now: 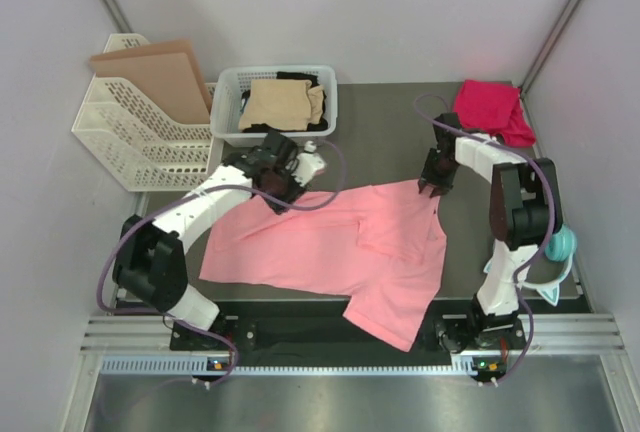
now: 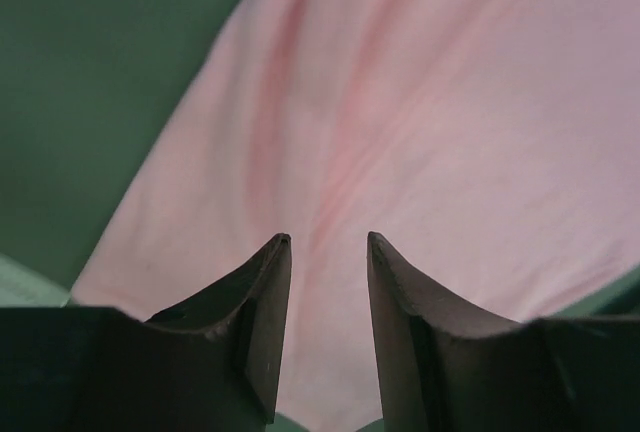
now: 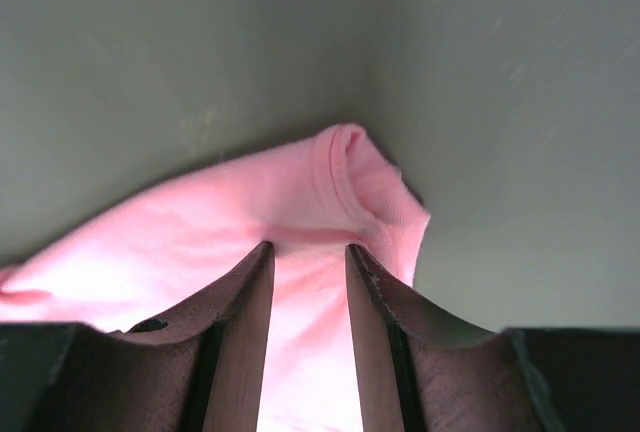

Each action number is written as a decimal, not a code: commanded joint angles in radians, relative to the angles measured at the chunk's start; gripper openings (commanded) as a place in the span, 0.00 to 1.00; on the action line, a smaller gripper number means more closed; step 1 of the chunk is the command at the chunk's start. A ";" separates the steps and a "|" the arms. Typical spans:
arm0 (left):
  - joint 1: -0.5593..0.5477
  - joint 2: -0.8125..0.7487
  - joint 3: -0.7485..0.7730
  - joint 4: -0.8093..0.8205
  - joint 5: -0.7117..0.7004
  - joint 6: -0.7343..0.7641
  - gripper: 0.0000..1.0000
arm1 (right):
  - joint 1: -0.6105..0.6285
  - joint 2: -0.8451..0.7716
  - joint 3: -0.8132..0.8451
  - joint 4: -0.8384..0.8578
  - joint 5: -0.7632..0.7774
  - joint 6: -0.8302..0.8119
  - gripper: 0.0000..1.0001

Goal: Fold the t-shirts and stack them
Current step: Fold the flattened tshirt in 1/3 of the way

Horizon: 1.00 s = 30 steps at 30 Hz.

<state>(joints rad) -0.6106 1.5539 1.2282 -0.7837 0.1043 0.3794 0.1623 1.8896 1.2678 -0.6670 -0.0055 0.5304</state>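
A light salmon pink t-shirt (image 1: 330, 247) lies spread on the dark table, one sleeve hanging over the near edge. My left gripper (image 1: 283, 195) is above the left part of its far edge, and in the left wrist view (image 2: 328, 242) the jaws stand apart over the pink cloth (image 2: 420, 102). My right gripper (image 1: 432, 190) is at the far right corner. There its open fingers (image 3: 305, 249) press tips-down into the cloth (image 3: 200, 242), just short of a puckered hem (image 3: 345, 172). A magenta-red t-shirt (image 1: 493, 110) lies crumpled at the back right.
A white basket (image 1: 230, 102) at the back holds a tan shirt (image 1: 283, 104) on a black one (image 1: 300, 79). A white file rack (image 1: 125, 142) with brown cardboard (image 1: 155, 77) stands at the back left. A teal headband (image 1: 560, 244) lies by the right arm.
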 commanded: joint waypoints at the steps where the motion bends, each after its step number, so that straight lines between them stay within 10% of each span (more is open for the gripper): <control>1: 0.176 -0.054 -0.111 0.072 -0.090 0.127 0.42 | -0.087 0.130 0.111 0.004 0.142 -0.036 0.37; 11: 0.328 0.032 -0.134 0.141 -0.080 0.196 0.41 | -0.113 0.191 0.329 -0.132 0.188 -0.029 0.36; 30: 0.534 0.176 -0.049 0.202 -0.048 0.202 0.40 | 0.089 -0.215 0.036 -0.092 0.263 -0.029 0.51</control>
<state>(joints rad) -0.1154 1.7870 1.1473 -0.5842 0.0299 0.5865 0.2485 1.6535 1.3640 -0.8005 0.2497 0.5076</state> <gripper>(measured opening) 0.400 0.516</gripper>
